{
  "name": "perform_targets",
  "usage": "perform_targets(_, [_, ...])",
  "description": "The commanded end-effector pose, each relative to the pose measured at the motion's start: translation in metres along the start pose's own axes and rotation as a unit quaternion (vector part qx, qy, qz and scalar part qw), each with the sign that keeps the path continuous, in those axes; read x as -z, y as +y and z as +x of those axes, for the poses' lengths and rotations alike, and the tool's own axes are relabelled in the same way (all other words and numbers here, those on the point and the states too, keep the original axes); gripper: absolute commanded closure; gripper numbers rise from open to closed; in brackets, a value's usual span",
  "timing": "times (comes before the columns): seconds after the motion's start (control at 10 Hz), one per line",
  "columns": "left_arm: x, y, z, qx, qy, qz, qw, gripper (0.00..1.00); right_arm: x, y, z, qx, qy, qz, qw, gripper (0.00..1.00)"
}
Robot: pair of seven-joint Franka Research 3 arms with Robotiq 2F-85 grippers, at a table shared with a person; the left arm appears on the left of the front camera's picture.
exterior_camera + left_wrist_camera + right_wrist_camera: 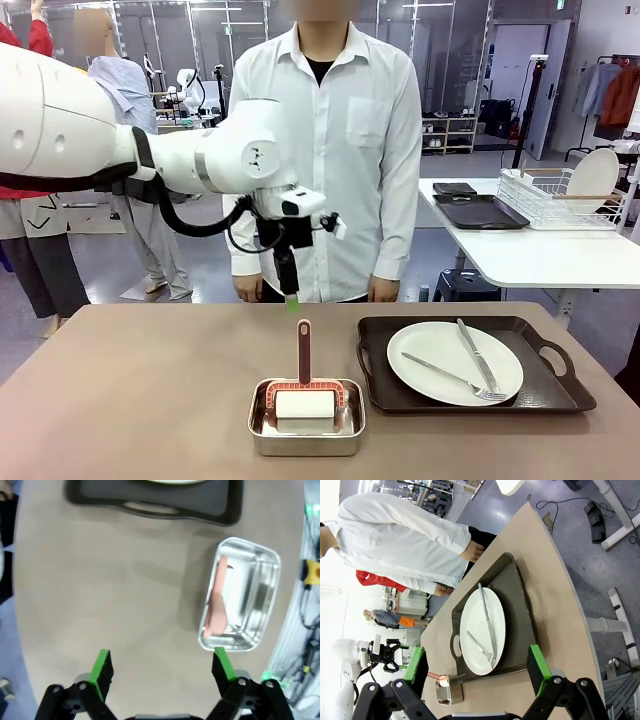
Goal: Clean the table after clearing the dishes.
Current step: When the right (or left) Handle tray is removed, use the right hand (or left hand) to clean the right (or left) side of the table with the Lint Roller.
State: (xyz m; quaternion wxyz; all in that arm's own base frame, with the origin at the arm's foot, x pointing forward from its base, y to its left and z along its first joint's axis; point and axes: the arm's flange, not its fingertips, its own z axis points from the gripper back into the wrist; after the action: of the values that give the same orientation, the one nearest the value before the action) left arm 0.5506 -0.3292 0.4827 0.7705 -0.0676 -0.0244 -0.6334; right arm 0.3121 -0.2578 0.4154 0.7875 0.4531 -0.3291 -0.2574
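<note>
The brown counter (150, 400) runs wide under both sets of fingers. A person (340, 130) in a white shirt stands at its far side, behind the left fingers (290, 290). The white left arm (230, 155) reaches in and holds those fingers pointing down, up in the air above the counter.

A dark tray (375, 370) sits on the counter, off to the side of the left fingers. In the right wrist view it lies ahead, between the two right fingers (538, 662). On the tray is a round white plate (440, 345). A knife (476, 352) and a fork (455, 378) lie on the plate.

A shiny steel pan (305, 440) sits below and nearer than the left fingers. In it is a scrubber (304, 350), its red handle pointing toward them.

The left fingers are spread wide with nothing between them. So are the right fingers.
</note>
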Motion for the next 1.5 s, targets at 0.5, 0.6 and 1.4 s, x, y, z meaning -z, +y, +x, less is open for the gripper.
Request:
perform_targets(0.5, [-0.096,-0.056,-0.257,-0.339,-0.329,-0.097,0.876,0.0,-0.001,0.0,-0.001,-0.003,-0.005,0.009,1.0,0.0])
perform_targets(0.6, [-0.097,-0.062,-0.294,-0.35,-0.369,-0.113,0.854,0.0,-0.001,0.0,-0.001,-0.003,-0.005,0.009,1.0,0.0])
perform_targets(1.4, [-0.081,-0.135,-0.581,-0.552,-0.536,-0.096,0.631,0.0,-0.001,0.0,-0.001,-0.003,-0.005,0.009,1.0,0.0])
